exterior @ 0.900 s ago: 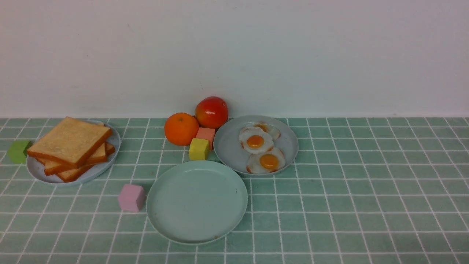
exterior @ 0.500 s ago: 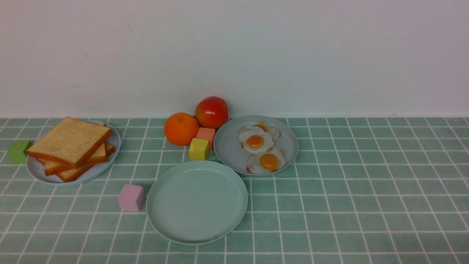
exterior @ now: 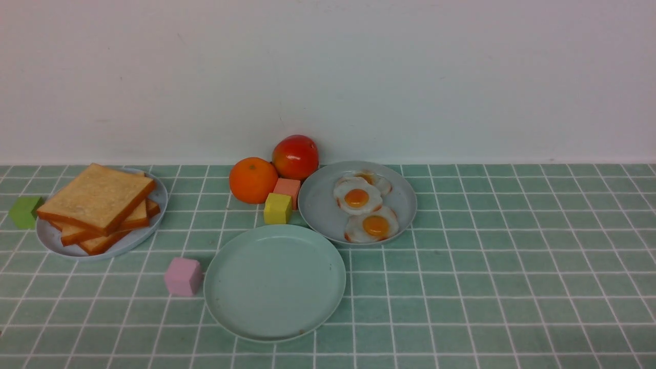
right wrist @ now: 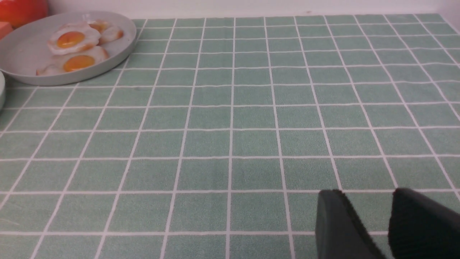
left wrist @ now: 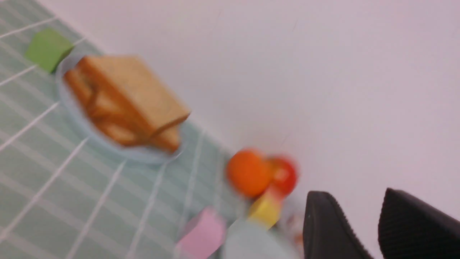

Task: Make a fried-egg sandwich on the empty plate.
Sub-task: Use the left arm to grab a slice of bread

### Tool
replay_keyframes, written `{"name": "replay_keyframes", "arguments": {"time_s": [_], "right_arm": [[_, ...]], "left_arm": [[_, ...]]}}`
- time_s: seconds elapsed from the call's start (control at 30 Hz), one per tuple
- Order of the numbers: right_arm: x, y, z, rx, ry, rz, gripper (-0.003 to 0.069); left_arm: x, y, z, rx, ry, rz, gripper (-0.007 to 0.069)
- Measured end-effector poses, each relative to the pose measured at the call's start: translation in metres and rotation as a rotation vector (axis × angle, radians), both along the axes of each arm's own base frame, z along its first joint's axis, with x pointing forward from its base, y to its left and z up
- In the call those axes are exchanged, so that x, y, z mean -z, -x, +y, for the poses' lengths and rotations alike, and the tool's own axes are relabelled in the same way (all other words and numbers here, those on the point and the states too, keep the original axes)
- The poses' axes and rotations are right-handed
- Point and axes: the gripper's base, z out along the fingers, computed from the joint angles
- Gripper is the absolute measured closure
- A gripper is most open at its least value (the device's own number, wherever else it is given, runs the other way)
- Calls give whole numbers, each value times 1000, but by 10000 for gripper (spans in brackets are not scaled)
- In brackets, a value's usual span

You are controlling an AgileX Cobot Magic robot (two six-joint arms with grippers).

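Lying well apart from right gripper [right wrist: 375, 194]: empty plate [exterior: 275, 282].

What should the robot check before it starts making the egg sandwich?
1. The plate is empty: ok.
2. The toast is stacked with its top slice uncovered: ok.
3. The eggs lie uncovered on the grey plate: ok.
4. The left gripper holds nothing, jaws apart: ok.
5. The right gripper holds nothing, jaws apart: ok.
6. The pink cube is clear of the plate's rim: ok.
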Motion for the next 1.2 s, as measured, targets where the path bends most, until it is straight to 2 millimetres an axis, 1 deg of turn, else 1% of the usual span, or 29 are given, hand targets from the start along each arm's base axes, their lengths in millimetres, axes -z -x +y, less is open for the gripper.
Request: {"name": "replay_keyframes", "arguments": {"time_s": [0.1, 0.17, 0.2, 0.23, 0.27, 0.3, 0.33, 0.37, 0.4, 0.43, 0.47, 0.5, 0.53, 0.57, 0.6, 0.63, 0.73, 0.77, 0.8, 0.83, 0.87, 0.97, 1.0, 1.03, 1.07, 1.1, 1.13, 1.17, 1.2], "right_arm": [[0, 0, 0, 0, 0, 0, 419], [0, 0, 0, 0, 0, 0, 419], [0, 0, 0, 0, 0, 0, 419], [0, 0, 0, 0, 0, 0, 419], [0, 0, 0, 0, 0, -5, 419], [-1, 0, 0, 0, 0, -7, 419], [-2, -1, 0, 2, -20, -22, 419], [-2, -1, 1, 7, -77, -41, 419], [-4, -2, 2, 12, -139, -63, 419], [-6, -2, 3, 18, -199, -85, 419], [-9, -3, 4, 24, -263, -111, 419], [-14, -3, 4, 36, -375, -159, 419], [-14, -3, 4, 37, -381, -159, 419], [-20, -4, 4, 50, -500, -218, 419], [-22, -4, 3, 58, -560, -246, 419], [-25, -4, 3, 67, -623, -271, 419], [-29, -3, 4, 63, -696, -253, 419], [-35, -2, 7, 45, -698, -219, 419], [-38, -1, 8, 36, -694, -205, 419], [-47, 1, 10, 15, -676, -175, 422], [-68, 6, 15, -36, -601, -105, 438], [-111, 10, 23, -149, -388, 30, 492], [-129, 10, 26, -203, -296, 83, 520], [-140, 9, 27, -238, -242, 109, 538], [-155, 8, 29, -289, -179, 137, 566], [-157, 8, 30, -301, -171, 141, 570], [-170, 6, 32, -348, -131, 156, 597], [-184, 4, 34, -388, -107, 169, 615], [-189, 3, 35, -411, -99, 173, 624]], "left_arm": [[-4, 1, 1, 3, 100, -21, 389], [-8, 1, 0, 16, 105, -13, 402], [-15, 2, -2, 32, 83, 4, 426], [-22, 2, -3, 42, 40, 23, 454], [-35, 2, -5, 53, -34, 49, 503], [-37, 2, -5, 56, -41, 57, 503], [-49, -2, -7, 74, -132, 122, 568], [-57, -8, -9, 101, -212, 218, 615], [-63, -11, -10, 120, -268, 272, 638], [-71, -14, -11, 135, -306, 305, 638], [-78, -21, -13, 166, -362, 381, 638], [-86, -30, -14, 210, -422, 475, 638], [-82, -34, -15, 223, -430, 514, 638], [-94, -47, -17, 285, -499, 619, 638], [-96, -54, -17, 311, -516, 665, 638], [-99, -69, -18, 343, -534, 726, 638], [-102, -94, -19, 367, -542, 788, 638], [-101, -107, -19, 373, -547, 816, 638], [-102, -110, -19, 371, -551, 815, 638], [-101, -120, -18, 369, -560, 826, 638], [-97, -140, -17, 367, -583, 854, 638], [-91, -180, -14, 348, -657, 868, 638], [-86, -197, -13, 344, -691, 880, 638], [-85, -209, -12, 338, -712, 880, 638], [-78, -226, -11, 336, -742, 897, 638], [-80, -227, -11, 332, -749, 890, 638], [-70, -248, -10, 336, -781, 916, 638], [-66, -266, -9, 337, -804, 926, 638], [-60, -273, -9, 342, -814, 943, 638]]}}
